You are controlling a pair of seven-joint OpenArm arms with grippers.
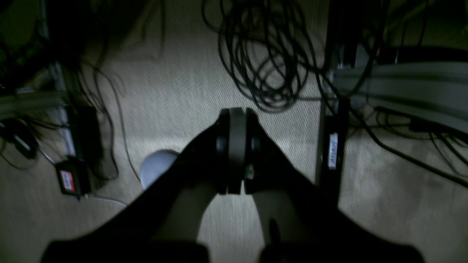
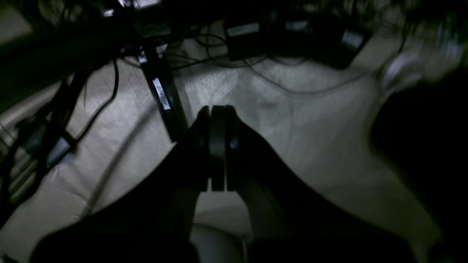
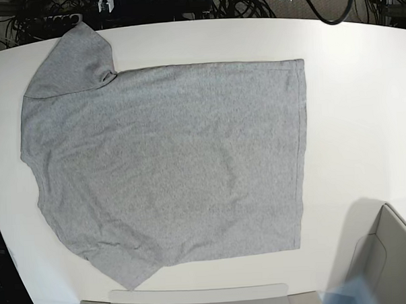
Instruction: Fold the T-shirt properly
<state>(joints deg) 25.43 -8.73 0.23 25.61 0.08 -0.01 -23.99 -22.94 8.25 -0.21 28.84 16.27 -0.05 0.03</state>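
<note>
The heather-grey T-shirt lies spread flat on the white table, plain side up. Its hem faces right, one sleeve points to the far left corner and the other lies at the near left. No lettering shows. Only the tips of both arms appear in the base view, at its far edge. In the left wrist view my left gripper is shut with nothing between its fingers, hanging over carpeted floor. My right gripper is likewise shut and empty above the floor in the right wrist view. The shirt is out of view in both wrist views.
A grey box stands at the table's near right corner, and a flat grey edge runs along the near side. Tangled black cables and power adapters lie on the floor under the grippers. A black post stands beside the left gripper.
</note>
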